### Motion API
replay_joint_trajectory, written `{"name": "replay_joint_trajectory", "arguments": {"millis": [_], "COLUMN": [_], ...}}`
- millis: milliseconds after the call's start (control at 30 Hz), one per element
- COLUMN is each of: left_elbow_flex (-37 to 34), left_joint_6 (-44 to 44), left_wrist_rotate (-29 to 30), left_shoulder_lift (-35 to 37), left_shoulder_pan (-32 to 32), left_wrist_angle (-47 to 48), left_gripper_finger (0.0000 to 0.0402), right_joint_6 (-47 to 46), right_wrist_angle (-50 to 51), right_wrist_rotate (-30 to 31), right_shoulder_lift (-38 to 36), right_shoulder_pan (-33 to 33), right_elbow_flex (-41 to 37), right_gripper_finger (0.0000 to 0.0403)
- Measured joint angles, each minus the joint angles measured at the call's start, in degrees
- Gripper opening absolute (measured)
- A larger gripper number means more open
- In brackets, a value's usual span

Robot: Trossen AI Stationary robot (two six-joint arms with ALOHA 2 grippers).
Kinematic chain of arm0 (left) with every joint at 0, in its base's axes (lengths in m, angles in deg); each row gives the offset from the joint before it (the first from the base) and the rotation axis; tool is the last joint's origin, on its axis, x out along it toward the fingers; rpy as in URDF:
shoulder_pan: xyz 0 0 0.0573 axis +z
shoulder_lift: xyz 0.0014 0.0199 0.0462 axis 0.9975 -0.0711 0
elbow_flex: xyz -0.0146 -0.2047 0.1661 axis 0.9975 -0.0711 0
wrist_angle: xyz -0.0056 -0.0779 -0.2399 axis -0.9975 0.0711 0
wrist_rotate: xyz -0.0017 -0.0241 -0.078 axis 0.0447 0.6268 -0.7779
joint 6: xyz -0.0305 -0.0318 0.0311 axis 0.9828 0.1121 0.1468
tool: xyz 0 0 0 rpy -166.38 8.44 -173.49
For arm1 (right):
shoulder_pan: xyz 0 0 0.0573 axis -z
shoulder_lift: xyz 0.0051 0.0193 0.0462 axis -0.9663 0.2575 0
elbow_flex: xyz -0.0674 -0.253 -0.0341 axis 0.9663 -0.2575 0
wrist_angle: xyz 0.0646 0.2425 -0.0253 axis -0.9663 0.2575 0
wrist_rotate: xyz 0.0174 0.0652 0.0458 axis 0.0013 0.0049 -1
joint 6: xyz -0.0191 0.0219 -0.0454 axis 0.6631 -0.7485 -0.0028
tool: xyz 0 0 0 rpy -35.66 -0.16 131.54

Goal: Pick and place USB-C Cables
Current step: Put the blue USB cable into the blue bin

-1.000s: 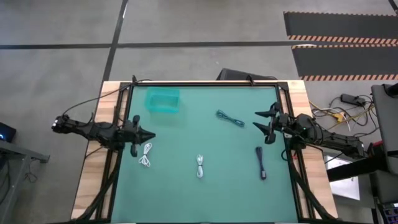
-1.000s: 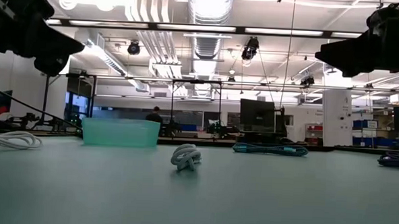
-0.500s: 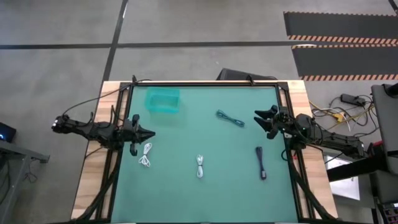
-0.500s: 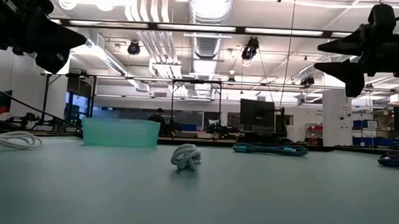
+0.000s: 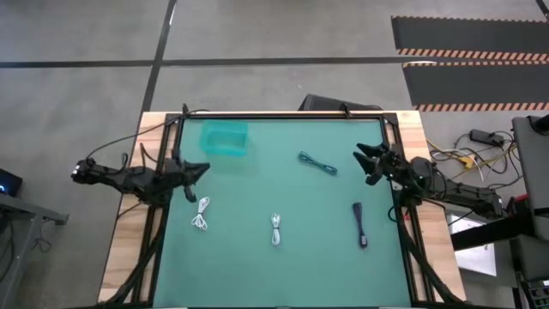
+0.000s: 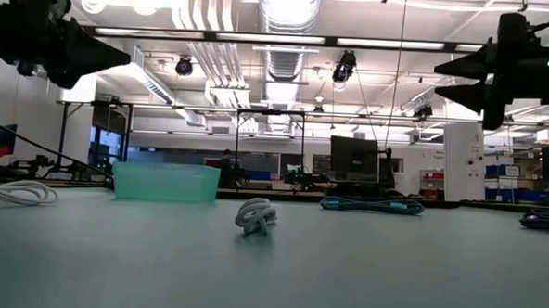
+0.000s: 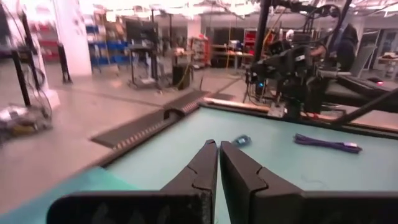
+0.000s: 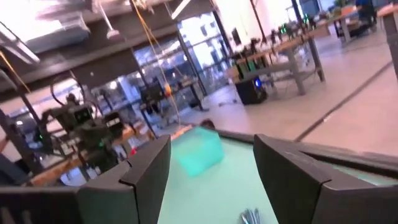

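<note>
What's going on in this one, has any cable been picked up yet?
Not yet. All four cables lie loose on the mat: a white one near the left arm, another white one mid-table, a grey-teal one and a dark purple-blue one on the right. The bin looks empty. The left end effector hangs shut above the mat's left edge, holding nothing. The right end effector hangs open at the right edge, beside the grey-teal cable.

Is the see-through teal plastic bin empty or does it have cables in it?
Empty. From above, the teal plastic bin shows only its bare floor.
</note>
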Motion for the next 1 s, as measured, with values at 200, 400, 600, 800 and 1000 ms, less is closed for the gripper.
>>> {"name": "replay_joint_trajectory", "arguments": {"millis": [200,400,600,800,1000], "left_elbow_flex": [0.00,0.00,0.00,0.00,0.00], "left_joint_6": [-2.50,-2.53,-3.00,-3.04,-3.02], "left_wrist_rotate": [0.13,0.18,2.36,6.23,7.04], "left_shoulder_lift": [0.00,0.00,-0.02,0.00,-0.02], "left_shoulder_pan": [0.01,0.01,0.01,0.01,0.01], "left_wrist_angle": [-4.08,-5.69,-5.74,-5.75,-5.73], "left_gripper_finger": [0.0004,0.0004,0.0004,0.0004,0.0004], "right_joint_6": [-1.01,-0.90,1.92,4.04,7.83], "right_wrist_angle": [-7.85,-10.45,-10.54,-10.51,-10.47], "right_wrist_rotate": [-1.67,-1.70,-1.65,-1.63,-1.15], "right_shoulder_lift": [1.75,6.00,13.27,21.60,29.68], "right_shoulder_pan": [-0.13,-0.13,-0.13,-0.11,-0.11], "right_elbow_flex": [0.00,1.07,4.01,8.00,12.72], "right_gripper_finger": [0.0221,0.0221,0.0221,0.0221,0.0221]}}
